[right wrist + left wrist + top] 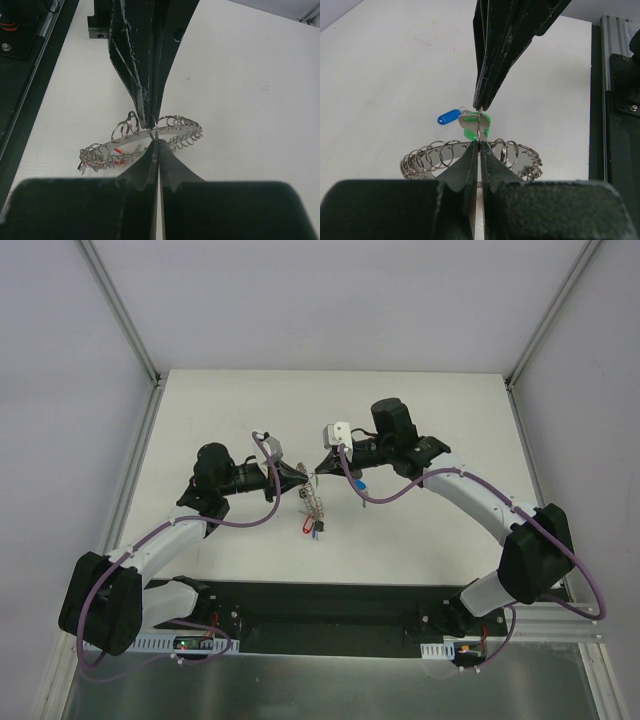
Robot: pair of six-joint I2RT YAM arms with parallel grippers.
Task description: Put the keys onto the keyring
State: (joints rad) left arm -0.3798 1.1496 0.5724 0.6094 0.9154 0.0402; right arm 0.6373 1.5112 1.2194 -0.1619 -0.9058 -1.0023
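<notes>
- White table [450, 400], grey walls [300, 300] around it, black rail [320, 615] along the near edge at the bottom of the top view.
- Closest to the rail, 1 red tag [305, 528] and 1 dark tag [318, 531] hang off the near end of the keyring [312, 503]. Neither is ours.
- 1 keyring, centre frame in the top view, and it looks held clear of the table.
- Its long axis runs near-to-far, so it crosses the line joining the two grippers.
- Its rim carries a row of small wire loops, too overlapped to count.
- left gripper [479, 146] has its jaws pressed together, tip right at the rim.
- right gripper [481, 106] also has its jaws pressed together. It comes in head-on from the top of the left wrist view.
- One thin loop [479, 126] stands edge-on between the two tips and seems to touch both. Can't tell which tip actually carries the ring.
- Green-tagged key [470, 131]: 1, straight behind that loop in the left wrist view, silver blade across the tag.
- Can't tell if it hangs from the loop or lies on the table. It's hidden in the right wrist view.
- Blue-tagged key [449, 117]: 1, further out and left of centre in that view, apparently lying on the table, apart from the rim.
- My read: blue isn't on yet. It lies beyond the ring on the right gripper's side, so that gripper is nearer.
- The next move turns on loop-to-tip alignment. A sideways slip could pop the wire out.
</notes>
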